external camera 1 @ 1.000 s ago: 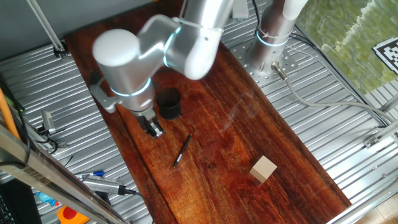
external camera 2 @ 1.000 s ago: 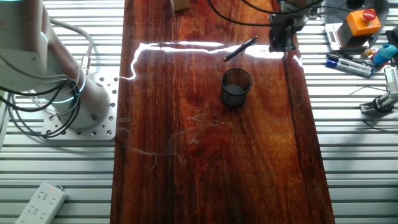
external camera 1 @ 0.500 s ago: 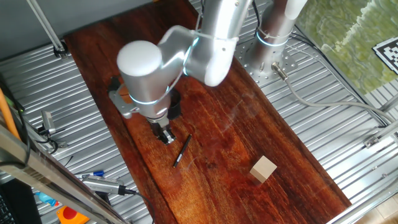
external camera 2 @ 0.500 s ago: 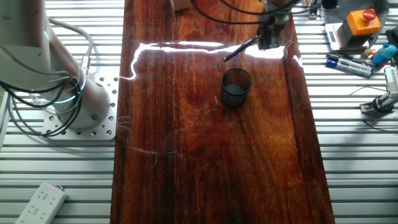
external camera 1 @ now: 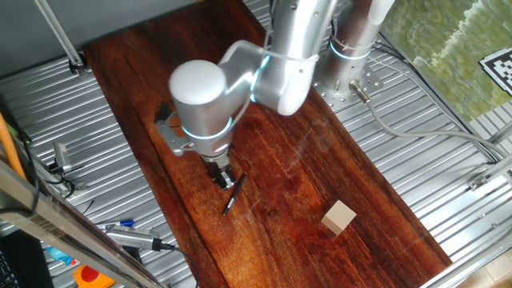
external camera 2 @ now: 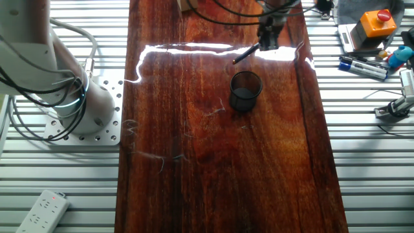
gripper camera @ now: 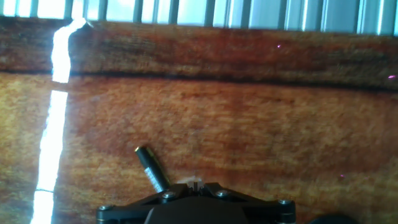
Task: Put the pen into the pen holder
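The pen [external camera 1: 234, 194] lies flat on the dark wooden table, thin and black, and it also shows in the other fixed view [external camera 2: 249, 53]. My gripper [external camera 1: 222, 176] hangs just above the table beside the pen's upper end, fingers together and empty. In the other fixed view the gripper [external camera 2: 266, 42] is right of the pen. In the hand view the pen's end [gripper camera: 152, 168] sits just left of my gripper [gripper camera: 196, 183]. The pen holder [external camera 2: 246, 90], a small black round cup, stands upright near the pen; in the one fixed view the arm hides it.
A tan block [external camera 1: 339, 217] sits on the wood toward the front right, seen at the top edge of the other view [external camera 2: 188, 5]. Blue-and-silver markers [external camera 2: 362, 65] and an orange button box [external camera 2: 377, 22] lie on the ribbed metal beside the wood.
The arm has swung over the cup toward the pen; the gripper went from near the cup to right beside the pen's end. Pen and cup have not moved.
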You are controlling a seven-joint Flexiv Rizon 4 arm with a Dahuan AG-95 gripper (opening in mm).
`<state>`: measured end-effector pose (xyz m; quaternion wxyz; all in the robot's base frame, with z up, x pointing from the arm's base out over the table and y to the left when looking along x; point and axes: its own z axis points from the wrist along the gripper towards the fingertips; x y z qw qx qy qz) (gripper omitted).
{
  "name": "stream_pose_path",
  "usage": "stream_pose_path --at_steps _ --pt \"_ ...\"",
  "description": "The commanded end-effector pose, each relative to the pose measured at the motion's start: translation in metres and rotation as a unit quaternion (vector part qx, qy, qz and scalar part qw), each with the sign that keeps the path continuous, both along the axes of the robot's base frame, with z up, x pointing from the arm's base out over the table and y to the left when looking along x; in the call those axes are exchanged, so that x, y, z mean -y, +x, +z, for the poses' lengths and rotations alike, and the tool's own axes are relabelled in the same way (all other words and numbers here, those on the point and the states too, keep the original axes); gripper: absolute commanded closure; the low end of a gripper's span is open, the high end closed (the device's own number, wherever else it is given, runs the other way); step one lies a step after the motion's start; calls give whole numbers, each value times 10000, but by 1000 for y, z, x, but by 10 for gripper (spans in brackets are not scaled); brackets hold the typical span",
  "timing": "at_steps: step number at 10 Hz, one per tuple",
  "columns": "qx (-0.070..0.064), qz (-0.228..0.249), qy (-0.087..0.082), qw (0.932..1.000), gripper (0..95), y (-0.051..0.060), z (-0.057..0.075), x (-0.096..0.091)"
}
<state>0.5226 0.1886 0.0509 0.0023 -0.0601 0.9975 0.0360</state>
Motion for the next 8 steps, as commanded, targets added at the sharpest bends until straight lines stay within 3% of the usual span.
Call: stream_pose_path --at_steps 1,8 --pt "24 -12 15 10000 950 -2 -2 -1" --pt "37 61 -22 10000 950 -2 -2 -1"
